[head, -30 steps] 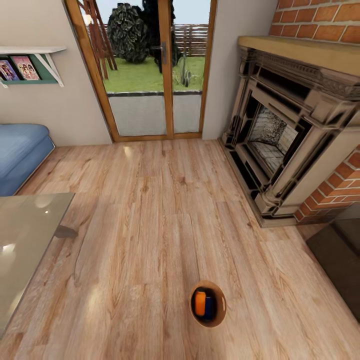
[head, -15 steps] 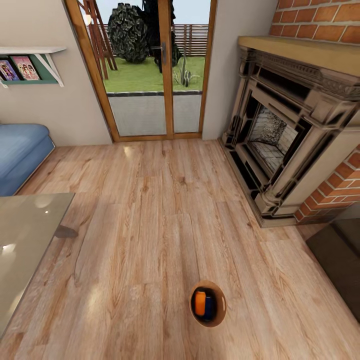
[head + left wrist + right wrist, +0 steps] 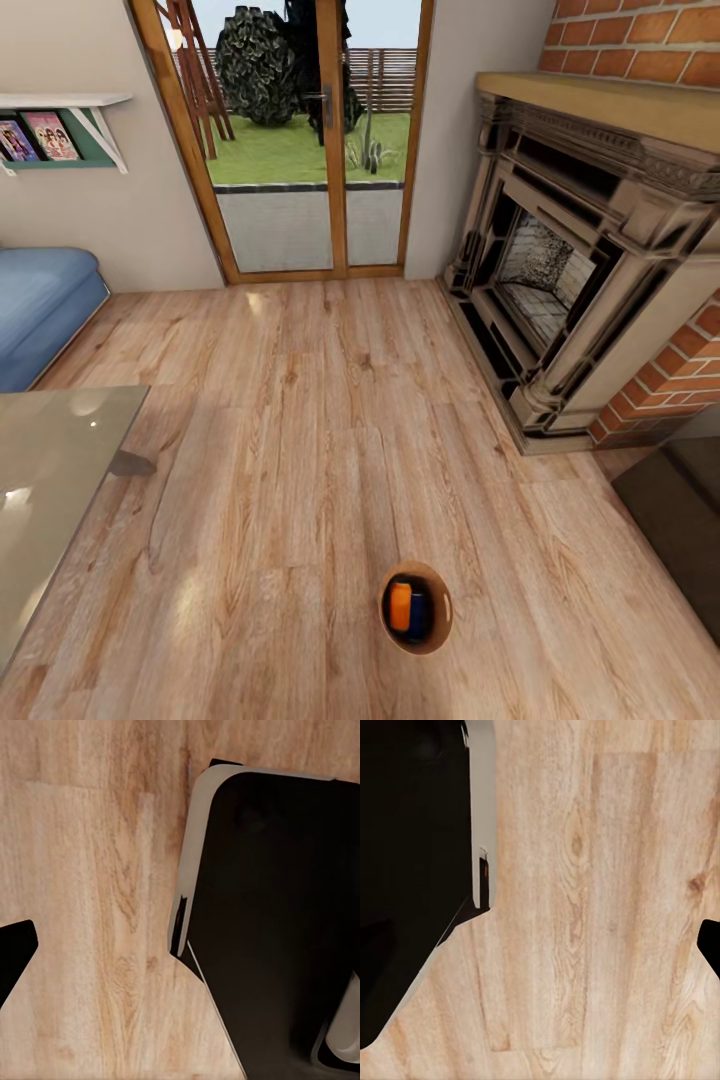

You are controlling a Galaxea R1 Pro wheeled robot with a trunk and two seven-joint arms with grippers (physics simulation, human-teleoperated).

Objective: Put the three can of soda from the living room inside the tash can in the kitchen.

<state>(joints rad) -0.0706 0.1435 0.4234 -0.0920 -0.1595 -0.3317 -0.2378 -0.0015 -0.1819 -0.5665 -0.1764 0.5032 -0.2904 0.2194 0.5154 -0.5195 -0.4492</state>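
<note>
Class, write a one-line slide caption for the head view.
Small round bin on the wood floor holds an orange can and a blue can, between glass table and fireplace.

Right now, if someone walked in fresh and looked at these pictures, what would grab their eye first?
Probably the big ornate fireplace set in red brick on the right, and the wood-framed glass doors straight ahead opening onto a green garden. Then, low on the plank floor near the bottom of the head view, a small round bin holding an orange can beside a dark blue can.

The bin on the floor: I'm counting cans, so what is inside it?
Inside the bin lie an orange can and a dark blue can side by side. Any third can beneath them would be hidden.
</note>
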